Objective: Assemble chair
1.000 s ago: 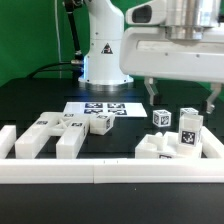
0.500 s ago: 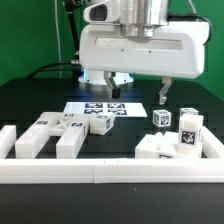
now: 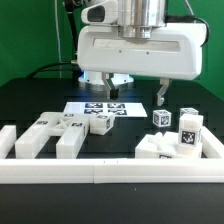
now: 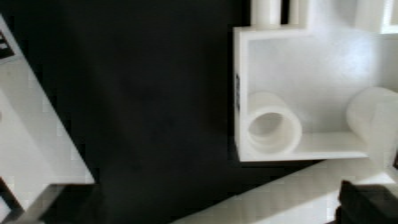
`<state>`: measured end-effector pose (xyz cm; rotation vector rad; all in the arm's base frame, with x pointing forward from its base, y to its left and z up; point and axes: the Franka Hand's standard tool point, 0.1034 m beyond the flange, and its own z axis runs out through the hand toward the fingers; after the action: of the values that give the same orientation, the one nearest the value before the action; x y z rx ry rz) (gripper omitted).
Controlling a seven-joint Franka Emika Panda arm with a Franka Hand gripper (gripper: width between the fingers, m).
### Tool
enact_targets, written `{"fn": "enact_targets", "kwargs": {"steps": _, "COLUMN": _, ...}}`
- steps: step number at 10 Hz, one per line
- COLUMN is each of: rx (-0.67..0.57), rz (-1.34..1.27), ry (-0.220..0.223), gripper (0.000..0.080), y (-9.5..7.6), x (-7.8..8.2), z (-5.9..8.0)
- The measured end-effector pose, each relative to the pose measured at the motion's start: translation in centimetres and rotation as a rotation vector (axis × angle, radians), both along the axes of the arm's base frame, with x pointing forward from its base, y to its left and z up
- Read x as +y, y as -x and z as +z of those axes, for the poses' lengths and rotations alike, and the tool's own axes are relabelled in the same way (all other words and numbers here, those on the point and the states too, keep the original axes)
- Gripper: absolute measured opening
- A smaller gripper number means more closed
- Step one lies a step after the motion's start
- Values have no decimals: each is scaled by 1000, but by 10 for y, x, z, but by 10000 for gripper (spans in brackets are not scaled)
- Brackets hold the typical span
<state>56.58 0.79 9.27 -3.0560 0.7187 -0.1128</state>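
My gripper hangs over the middle of the black bench, fingers spread wide, pinching nothing. The chair parts lie below along the bench's front edge, against the white rail.

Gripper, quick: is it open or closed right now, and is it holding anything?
Gripper: open, jaws spread wide, holding nothing.
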Motion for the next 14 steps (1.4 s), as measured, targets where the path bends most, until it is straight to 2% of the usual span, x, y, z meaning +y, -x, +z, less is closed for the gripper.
{"fn": "enact_targets", "kwargs": {"steps": 1, "rx": 18, "rz": 14, "ry": 3, "gripper": 649, "y": 18, "x": -7, "z": -6}}
{"fn": "enact_targets", "kwargs": {"steps": 4, "rx": 41, "rz": 46, "ry": 0, "gripper": 649, "y": 38, "x": -38, "z": -17}}
{"fn": "enact_targets", "kwargs": {"steps": 9, "rx": 35, "rz": 62, "ry": 2, "gripper": 649, "y": 41, "x": -41, "z": -20}}
{"fn": "enact_targets", "kwargs": {"steps": 10, "rx": 33, "rz": 76, "ry": -8, "gripper": 649, "y": 51, "x": -51, "z": -25}}
{"fn": "enact_targets", "kwargs": {"steps": 11, "rx": 44, "rz": 87, "ry": -7, "gripper": 649, "y": 61, "x": -53, "z": -30}}
{"fn": "enact_targets", "kwargs": {"steps": 14, "rx": 40, "rz": 92, "ry": 8, "gripper": 649, "y": 77, "x": -51, "z": -43}}
